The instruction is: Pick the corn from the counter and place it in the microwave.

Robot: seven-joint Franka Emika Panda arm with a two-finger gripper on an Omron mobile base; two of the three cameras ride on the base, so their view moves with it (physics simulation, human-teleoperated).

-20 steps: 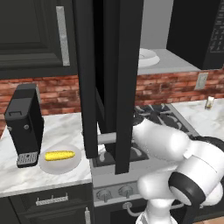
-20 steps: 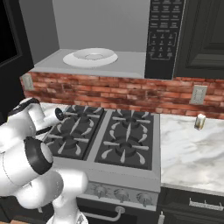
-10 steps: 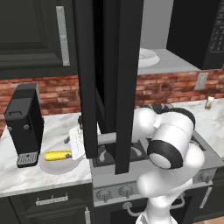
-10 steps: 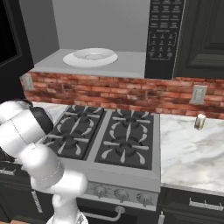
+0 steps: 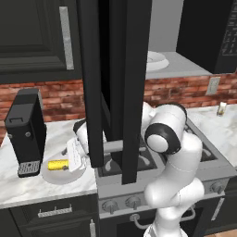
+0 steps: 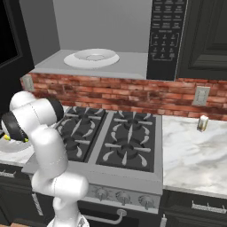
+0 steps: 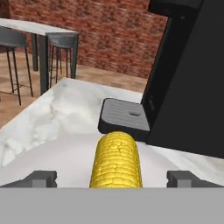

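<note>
No text can be read; the microwave's button panel [image 6: 167, 37] carries marks too small to make out.

my arm [image 5: 178, 176] is glossy white, built of rounded segments with dark bands at the joints; my fingertips [image 7: 40, 178] are small grey blocks.

A black coffee machine [image 5: 25, 129] stands at the left, touching a white plate [image 5: 62, 174]. The black stove [image 6: 115, 142] with burners sits in the middle. A small jar [image 6: 203, 123] stands at the far right, under a wall socket [image 6: 200, 95].
</note>
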